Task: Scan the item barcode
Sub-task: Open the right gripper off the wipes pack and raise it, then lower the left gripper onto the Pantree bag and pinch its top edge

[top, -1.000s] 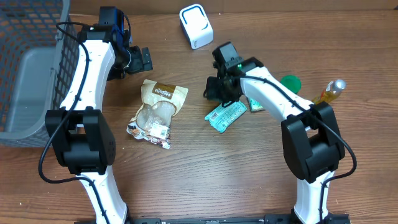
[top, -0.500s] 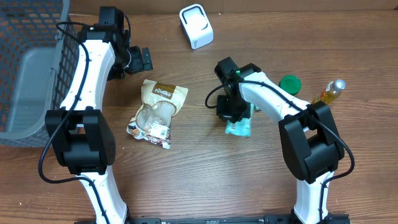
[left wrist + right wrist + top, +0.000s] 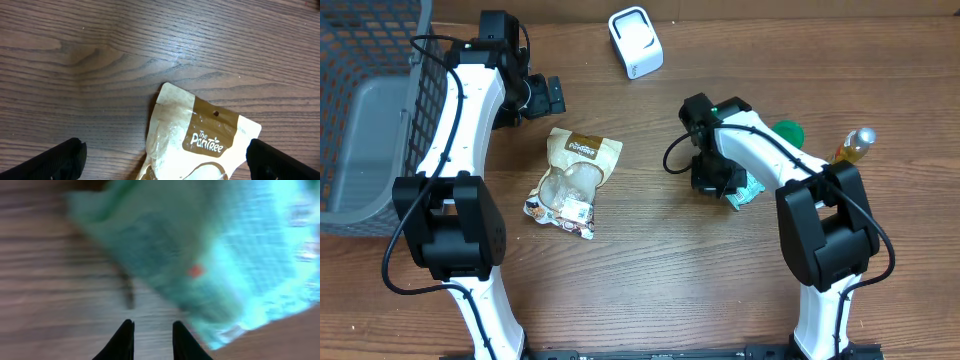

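Note:
The teal snack packet (image 3: 746,191) lies on the table, mostly hidden under my right arm in the overhead view. In the right wrist view the teal packet (image 3: 235,255) is a blur ahead and to the right. My right gripper (image 3: 712,180) (image 3: 153,323) is open a little, with bare wood between its fingertips. My left gripper (image 3: 552,97) (image 3: 165,152) stands wide open just above the top edge of a tan and brown snack pouch (image 3: 570,175) (image 3: 205,135), holding nothing. The white barcode scanner (image 3: 635,42) stands at the back.
A grey wire basket (image 3: 365,110) fills the far left. A green lid (image 3: 786,131) and a small yellow bottle (image 3: 850,147) lie to the right of my right arm.
My right gripper swung to the right and toward the front, the teal packet moving with it. Its jaws have parted a little. The left arm and the pouch stayed put.

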You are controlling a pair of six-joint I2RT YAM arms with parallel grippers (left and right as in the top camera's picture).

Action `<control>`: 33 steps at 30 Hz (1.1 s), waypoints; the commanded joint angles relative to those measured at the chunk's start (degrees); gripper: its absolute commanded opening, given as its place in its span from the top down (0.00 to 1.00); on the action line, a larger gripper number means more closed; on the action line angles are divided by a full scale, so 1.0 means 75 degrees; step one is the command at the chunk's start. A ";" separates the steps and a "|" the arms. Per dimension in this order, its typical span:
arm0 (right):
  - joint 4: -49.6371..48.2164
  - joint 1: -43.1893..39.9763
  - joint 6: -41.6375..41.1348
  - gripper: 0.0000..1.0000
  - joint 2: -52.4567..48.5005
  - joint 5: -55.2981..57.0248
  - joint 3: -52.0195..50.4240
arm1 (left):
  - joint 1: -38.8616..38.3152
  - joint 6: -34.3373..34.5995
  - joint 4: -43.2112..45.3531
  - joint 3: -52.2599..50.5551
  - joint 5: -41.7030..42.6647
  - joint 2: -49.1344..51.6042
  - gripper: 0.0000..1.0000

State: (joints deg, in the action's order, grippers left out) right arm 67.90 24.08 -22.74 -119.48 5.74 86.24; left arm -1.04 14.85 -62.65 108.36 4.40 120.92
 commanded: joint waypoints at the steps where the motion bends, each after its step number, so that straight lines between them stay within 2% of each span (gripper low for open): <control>1: -0.0312 0.0032 0.1239 0.75 0.0085 -0.2328 0.0291 | -0.0020 -0.0006 -0.0012 -0.0038 -0.0047 -0.0082 0.00; 2: -0.0434 0.0032 0.1416 0.65 0.0085 -0.2736 0.0291 | -0.0020 -0.0006 -0.0012 -0.0038 -0.0047 -0.0082 0.00; 4: -0.0790 0.0032 0.1699 0.55 0.0085 -0.3465 0.0291 | -0.0020 -0.0006 -0.0012 -0.0038 -0.0047 -0.0082 0.00; 7: -0.1431 0.0032 0.1702 0.51 0.0085 -0.3966 0.0291 | -0.0020 -0.0006 -0.0012 -0.0038 -0.0047 -0.0082 0.00; 13: -0.1935 0.0032 0.1644 0.30 0.0085 -0.4039 0.0291 | -0.0020 0.0140 0.0417 -0.0038 0.0166 -0.0082 0.00; 17: -0.2113 0.0029 0.1644 0.30 0.0085 -0.4039 0.0291 | -0.0020 0.0137 0.0443 -0.0035 0.0160 -0.0082 0.00; 18: -0.2148 0.0029 0.1647 0.29 0.0085 -0.4036 0.0291 | -0.0020 0.0137 0.0382 -0.0035 0.0160 -0.0082 0.26; 19: -0.2171 0.0029 0.1647 0.29 0.0085 -0.4036 0.0291 | -0.0020 0.0137 0.0265 -0.0035 0.0160 -0.0082 0.82; 20: -0.2189 0.0029 0.1649 0.29 0.0085 -0.4033 0.0291 | -0.0020 0.0181 0.0073 -0.0038 0.0157 -0.0082 0.96; 26: -0.2311 0.0029 0.1649 0.28 0.0085 -0.3678 0.0289 | -0.0192 0.0286 -0.0839 -0.0318 -0.0207 -0.0009 0.96; 31: -0.2355 0.0020 0.1649 0.28 0.0085 -0.3628 0.0289 | -0.0472 0.0787 -0.0603 -0.1201 -0.1614 -0.0006 0.96; 33: -0.2352 0.0023 0.1649 0.28 0.0085 -0.3631 0.0289 | -0.0527 0.0889 -0.0356 -0.1550 -0.1798 -0.0006 0.96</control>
State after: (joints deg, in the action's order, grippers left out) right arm 50.57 24.14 -10.66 -119.48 -22.09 87.00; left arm -4.03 18.35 -66.70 100.44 -2.44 120.92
